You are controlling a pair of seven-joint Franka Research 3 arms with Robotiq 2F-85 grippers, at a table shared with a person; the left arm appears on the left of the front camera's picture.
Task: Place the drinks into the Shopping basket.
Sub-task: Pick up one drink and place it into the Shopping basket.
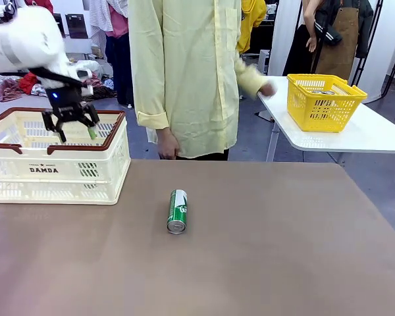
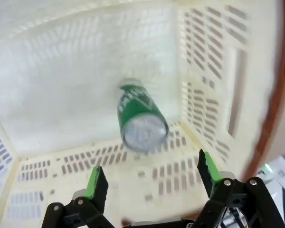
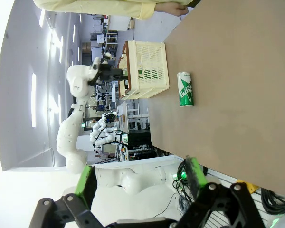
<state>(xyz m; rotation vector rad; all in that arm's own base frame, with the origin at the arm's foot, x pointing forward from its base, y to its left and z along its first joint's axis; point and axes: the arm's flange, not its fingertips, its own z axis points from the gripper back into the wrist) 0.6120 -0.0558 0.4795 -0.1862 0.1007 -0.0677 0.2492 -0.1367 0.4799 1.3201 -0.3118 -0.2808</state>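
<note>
Brown surface (image 1: 283, 250) with green can (image 1: 177, 211) on its side; left claw (image 1: 77, 135), spread apart, over Shopping basket (image 1: 59, 174) containing second green can (image 2: 141, 116); right claw (image 3: 138, 168) also apart.

Brown surface (image 1: 283, 250). Green can (image 1: 177, 211) lies on side near middle. Cream basket (image 1: 59, 184) sits at far left.

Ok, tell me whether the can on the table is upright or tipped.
Tipped: the green can lies on its side on the table.
</note>
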